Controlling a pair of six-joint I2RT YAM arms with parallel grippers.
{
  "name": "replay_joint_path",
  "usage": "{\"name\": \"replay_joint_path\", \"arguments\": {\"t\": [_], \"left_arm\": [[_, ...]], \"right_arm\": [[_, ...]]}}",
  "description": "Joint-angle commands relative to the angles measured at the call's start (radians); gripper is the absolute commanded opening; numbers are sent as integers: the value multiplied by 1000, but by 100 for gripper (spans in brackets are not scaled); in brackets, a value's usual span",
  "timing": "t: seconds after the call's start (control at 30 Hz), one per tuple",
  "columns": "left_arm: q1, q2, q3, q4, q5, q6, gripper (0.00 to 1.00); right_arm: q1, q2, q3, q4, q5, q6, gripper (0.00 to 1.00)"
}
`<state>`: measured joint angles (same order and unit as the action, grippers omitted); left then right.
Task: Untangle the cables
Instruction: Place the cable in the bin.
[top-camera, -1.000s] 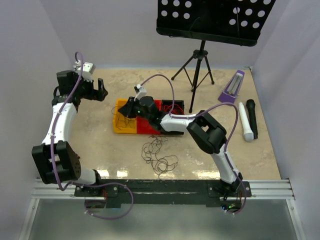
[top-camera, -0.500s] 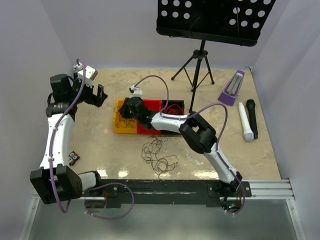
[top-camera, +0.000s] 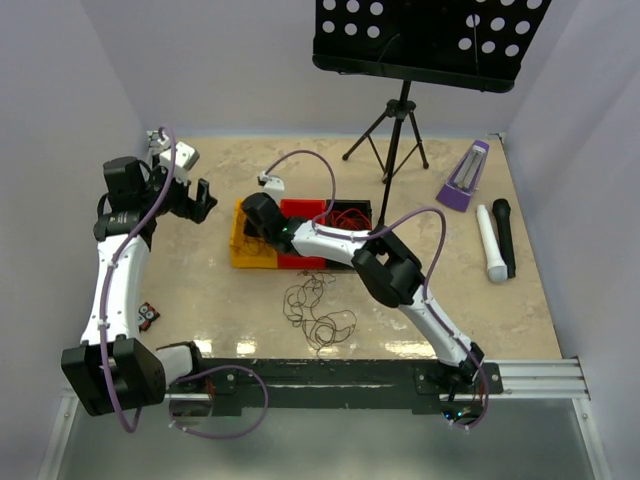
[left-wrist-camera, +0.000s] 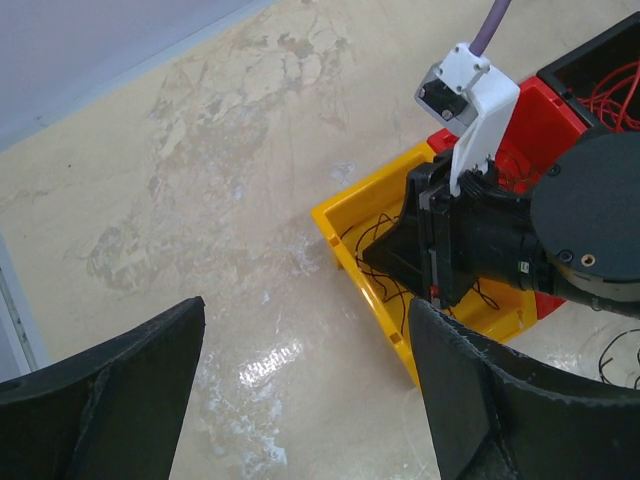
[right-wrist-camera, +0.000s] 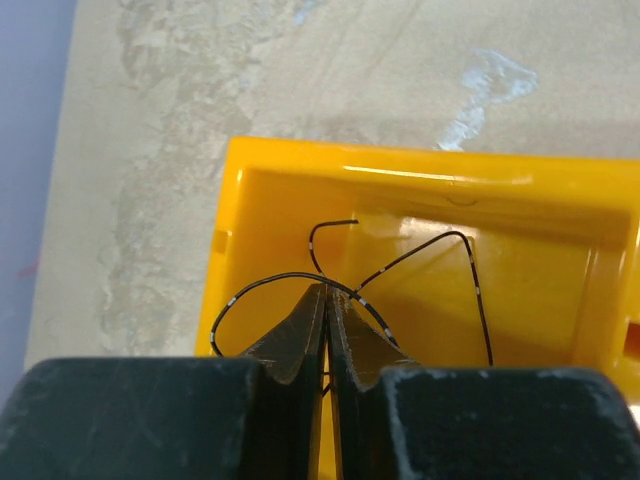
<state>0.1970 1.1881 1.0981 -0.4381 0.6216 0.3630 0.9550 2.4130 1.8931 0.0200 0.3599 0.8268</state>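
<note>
A loose tangle of dark cables (top-camera: 318, 310) lies on the table in front of the bins. My right gripper (top-camera: 252, 222) reaches into the yellow bin (top-camera: 237, 258). In the right wrist view its jaws (right-wrist-camera: 327, 292) are pressed together on a thin dark cable (right-wrist-camera: 262, 282) that loops over the tips inside the yellow bin (right-wrist-camera: 560, 270). Red cables (left-wrist-camera: 612, 95) lie in the black bin (top-camera: 352, 214). My left gripper (top-camera: 200, 198) is open and empty above bare table, left of the yellow bin (left-wrist-camera: 345, 235); in its own view it (left-wrist-camera: 305, 320) looks at the right gripper (left-wrist-camera: 405, 250).
A red bin (top-camera: 305, 208) sits between the yellow and black bins. A music stand (top-camera: 398, 130) stands at the back. A purple metronome (top-camera: 462, 178), a white microphone (top-camera: 489, 243) and a black microphone (top-camera: 504, 235) lie on the right. A small black-and-red object (top-camera: 147, 315) lies at the left.
My right gripper has moved down into the yellow bin. My left gripper has shifted a little and turned.
</note>
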Motion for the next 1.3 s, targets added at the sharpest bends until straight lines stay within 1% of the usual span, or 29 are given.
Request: {"name": "replay_joint_path", "arguments": {"t": [0.0, 0.13, 0.23, 0.27, 0.33, 0.4, 0.5, 0.6, 0.63, 0.67, 0.73, 0.77, 0.8, 0.87, 0.9, 0.93, 0.97, 1.0, 1.03, 1.1, 1.13, 1.17, 1.2, 1.27], "left_arm": [[4, -30, -7, 35, 9, 19, 87], [4, -27, -4, 38, -5, 36, 88], [5, -27, -7, 47, -40, 51, 89], [7, -25, -7, 48, -51, 56, 90], [7, -25, -6, 58, -63, 51, 94], [7, -28, 6, 65, -65, 45, 100], [5, -31, 35, 76, -46, 42, 100], [5, -41, 63, 62, 21, 50, 100], [4, -42, 74, 41, 56, 62, 100], [4, -47, 83, 18, 102, 73, 100], [-14, -65, 74, -46, 188, 146, 100], [-34, -76, 69, -88, 214, 202, 100], [-59, -97, 57, -135, 239, 274, 100], [-109, -155, -4, -195, 279, 373, 100], [-135, -200, -42, -230, 296, 430, 100], [-158, -237, -75, -266, 322, 505, 100], [-178, -269, -120, -290, 346, 580, 100], [-188, -304, -160, -292, 363, 611, 100], [-232, -336, -194, -277, 387, 619, 100], [-272, -386, -280, -222, 429, 625, 99], [-309, -396, -315, -180, 435, 614, 99], [-335, -398, -348, -139, 437, 599, 98], [-387, -391, -372, -110, 434, 568, 98], [-465, -360, -409, -87, 434, 560, 97]], "right_arm": [[14, -74, 14, -118, 106, 49, 9], [22, -126, 26, -127, 67, 28, 13], [36, -198, -37, -48, 34, -26, 26], [39, -222, -52, -31, 36, -40, 29], [41, -247, -43, -57, 39, -46, 31], [39, -273, -38, -92, 51, -54, 31], [30, -310, -61, -106, 50, -61, 31], [18, -353, -94, -146, 53, -60, 29], [18, -395, -141, -143, 51, -64, 27], [19, -422, -172, -125, 47, -77, 23], [11, -555, -358, -27, -10, -118, 5], [5, -605, -435, 42, -59, -120, 0], [-10, -665, -524, 85, -135, -111, 0], [-47, -797, -708, 202, -214, -94, 0], [-50, -878, -812, 280, -193, -78, 0], [-50, -941, -878, 308, -120, -69, 0], [-47, -997, -923, 296, -80, -61, 0], [-45, -1029, -948, 264, -50, -57, 0], [-47, -1064, -968, 230, -35, -64, 0], [-45, -1106, -1006, 219, -36, -84, 0], [-45, -1120, -1022, 207, -41, -92, 0], [-45, -1127, -1028, 189, -44, -103, 5], [-45, -1131, -1035, 148, -38, -100, 23], [-45, -1150, -1078, 118, -30, -94, 49]]}}
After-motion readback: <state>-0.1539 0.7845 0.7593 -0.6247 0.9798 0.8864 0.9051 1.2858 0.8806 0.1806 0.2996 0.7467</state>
